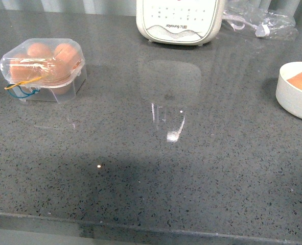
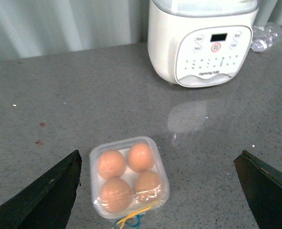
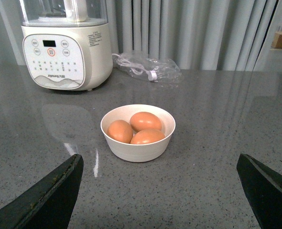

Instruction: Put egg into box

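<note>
The box point(image 1: 56, 95) stands at the far left of the grey counter, its clear lid down over several brown eggs point(image 1: 38, 50), with a yellow and blue band point(image 1: 22, 88) at its front. In the left wrist view the box point(image 2: 96, 151) lies between and just beyond the fingers of my open left gripper point(image 2: 160, 153), which holds nothing. A white bowl point(image 3: 138, 150) with three brown eggs point(image 3: 145, 121) sits just beyond my open, empty right gripper point(image 3: 160, 156). The front view shows the bowl point(image 1: 293, 99) at the right edge and neither arm.
A white kitchen appliance point(image 1: 180, 20) stands at the back centre of the counter. A clear plastic bag point(image 1: 263, 23) holding a cable lies at the back right. The counter's front edge point(image 1: 140, 224) runs along the bottom. Curtains hang behind.
</note>
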